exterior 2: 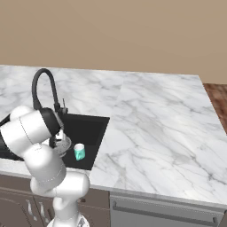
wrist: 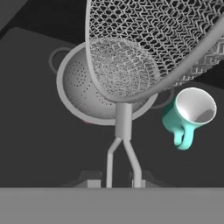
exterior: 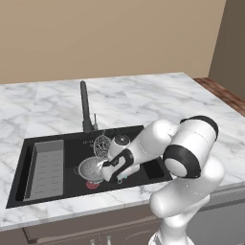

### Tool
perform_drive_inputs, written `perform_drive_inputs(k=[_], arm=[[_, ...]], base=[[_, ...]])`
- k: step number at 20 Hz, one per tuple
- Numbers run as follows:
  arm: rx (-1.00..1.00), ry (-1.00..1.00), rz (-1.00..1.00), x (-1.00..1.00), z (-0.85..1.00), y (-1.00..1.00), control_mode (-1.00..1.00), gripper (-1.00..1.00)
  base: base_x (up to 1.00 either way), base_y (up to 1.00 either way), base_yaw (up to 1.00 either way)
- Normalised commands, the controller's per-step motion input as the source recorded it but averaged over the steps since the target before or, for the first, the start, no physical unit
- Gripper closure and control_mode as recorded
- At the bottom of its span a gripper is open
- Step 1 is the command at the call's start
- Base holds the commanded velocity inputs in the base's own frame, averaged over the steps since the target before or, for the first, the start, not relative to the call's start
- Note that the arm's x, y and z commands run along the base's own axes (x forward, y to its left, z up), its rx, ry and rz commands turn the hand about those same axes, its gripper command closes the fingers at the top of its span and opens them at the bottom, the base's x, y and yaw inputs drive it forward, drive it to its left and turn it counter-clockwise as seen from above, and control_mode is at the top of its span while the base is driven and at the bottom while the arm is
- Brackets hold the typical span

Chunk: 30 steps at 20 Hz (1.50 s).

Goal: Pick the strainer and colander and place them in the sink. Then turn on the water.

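- setting: a white marble tabletop [exterior: 143,103] runs under a plain tan wall, with the black sink [exterior: 72,143] recessed in it and a tall black faucet [exterior: 85,106] standing at the sink's back edge
- colander [exterior: 91,169]: sits upright on the sink floor, near the front wall of the basin and beside the grey ribbed rack [exterior: 47,167]; judged already delivered, so this half of the placing looks finished
- strainer [exterior: 102,146]: held above the basin, its mesh bowl tipped on edge and hanging over the colander; in the hand view the mesh bowl [wrist: 144,48] overlaps the colander [wrist: 81,92] below it, though contact between the two cannot be confirmed
- hand [exterior: 111,168]: clamped on the strainer's thin wire handle [wrist: 124,148], fingertips well apart on either side of the handle's forked end; gripping the handle is judged the reason the mesh bowl hangs out ahead of the hand
- a teal mug [wrist: 188,116] stands upright on the sink floor beside the colander, apart from it
- arm pose: elbow raised over the tabletop's front edge, forearm reaching down and forward into the sink, wrist low inside the basin
- water: no stream seen at the faucet spout; turning it on is judged not yet done
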Motion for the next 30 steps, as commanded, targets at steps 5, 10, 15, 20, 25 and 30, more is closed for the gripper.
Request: perform_drive_inputs(k=[5, 10, 15, 20, 25, 30], arm=[[0.0, 0.0, 0.0, 0.17, -0.15, 0.1, -1.0, 1.0], [0.0, 0.01, 0.0, 0.1, -0.2, 0.12, -1.0, 1.0], [0.0, 0.0, 0.0, 0.03, -0.19, 0.1, -1.0, 1.0], [0.0, 0.0, 0.0, 0.05, -0.2, 0.09, -1.0, 1.0], [0.0, 0.0, 0.0, 0.04, -0.18, 0.11, -1.0, 1.0], [0.0, 0.0, 0.0, 0.03, -0.08, 0.05, -1.0, -1.0]], base=[[0.0, 0.0, 0.0], [0.0, 0.0, 0.0], [0.0, 0.0, 0.0], [0.0, 0.0, 0.0], [0.0, 0.0, 0.0], [0.0, 0.0, 0.0]])
